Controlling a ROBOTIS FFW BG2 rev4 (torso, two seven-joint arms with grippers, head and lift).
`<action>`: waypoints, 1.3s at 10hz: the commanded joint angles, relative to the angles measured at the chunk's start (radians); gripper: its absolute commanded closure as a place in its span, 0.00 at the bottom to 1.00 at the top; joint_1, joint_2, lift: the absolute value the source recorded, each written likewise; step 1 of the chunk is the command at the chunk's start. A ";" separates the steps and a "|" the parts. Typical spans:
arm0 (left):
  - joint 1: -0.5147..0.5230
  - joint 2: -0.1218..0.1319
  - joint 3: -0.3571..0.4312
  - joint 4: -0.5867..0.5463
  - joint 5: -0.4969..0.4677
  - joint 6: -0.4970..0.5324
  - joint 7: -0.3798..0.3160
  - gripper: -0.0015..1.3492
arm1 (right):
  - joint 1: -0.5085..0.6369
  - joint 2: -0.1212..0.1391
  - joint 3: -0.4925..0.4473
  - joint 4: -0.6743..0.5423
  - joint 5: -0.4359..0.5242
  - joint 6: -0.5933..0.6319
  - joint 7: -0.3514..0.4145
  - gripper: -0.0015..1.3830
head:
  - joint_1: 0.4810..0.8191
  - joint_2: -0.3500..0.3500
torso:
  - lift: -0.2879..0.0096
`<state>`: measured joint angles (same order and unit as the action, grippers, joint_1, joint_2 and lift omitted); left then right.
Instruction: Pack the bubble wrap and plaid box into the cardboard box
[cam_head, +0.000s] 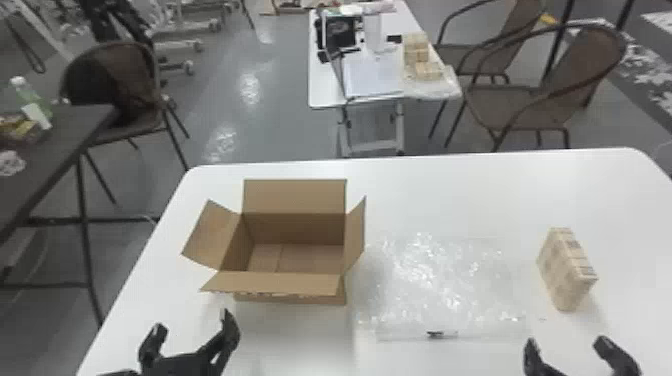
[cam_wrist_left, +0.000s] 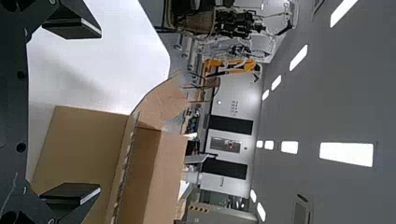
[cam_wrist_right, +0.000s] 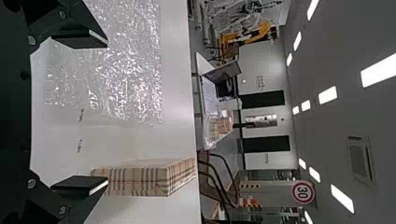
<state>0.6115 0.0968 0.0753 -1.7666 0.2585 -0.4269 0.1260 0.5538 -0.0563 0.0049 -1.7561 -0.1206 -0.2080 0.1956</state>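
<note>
Left gripper (cam_head: 193, 321) and right gripper (cam_head: 566, 341) are hanging open over the near side of the table (cam_head: 450, 195).
The carton (cam_head: 272, 284) is standing at the left, its flaps spreading outward; the wrap (cam_head: 440, 285) is lying flat just to its right, and the plaid box (cam_head: 565, 270) is standing at the far right, beyond the right gripper.

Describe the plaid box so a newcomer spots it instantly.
On the white table, the open cardboard box sits left, clear bubble wrap beside it. Right of the wrap stands the plaid box: small, beige, closed, check-patterned, unlike the plain brown carton or see-through wrap.
</note>
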 joint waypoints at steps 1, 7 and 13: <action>-0.007 -0.048 0.100 -0.059 -0.005 0.068 -0.035 0.11 | 0.000 0.000 0.000 0.001 -0.002 0.002 0.001 0.18 | 0.63 0.77 | 0.67; -0.352 -0.099 0.457 -0.136 -0.027 0.663 -0.563 0.12 | -0.021 0.001 0.004 0.015 -0.005 0.015 0.021 0.18 | 0.63 0.93 | 0.67; -0.503 -0.057 0.417 0.095 0.099 0.743 -0.672 0.16 | -0.037 0.001 0.007 0.023 -0.007 0.021 0.025 0.18 | 0.63 0.86 | 0.67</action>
<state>0.1236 0.0416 0.5002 -1.7032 0.3631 0.3237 -0.5460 0.5184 -0.0552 0.0123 -1.7340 -0.1264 -0.1873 0.2213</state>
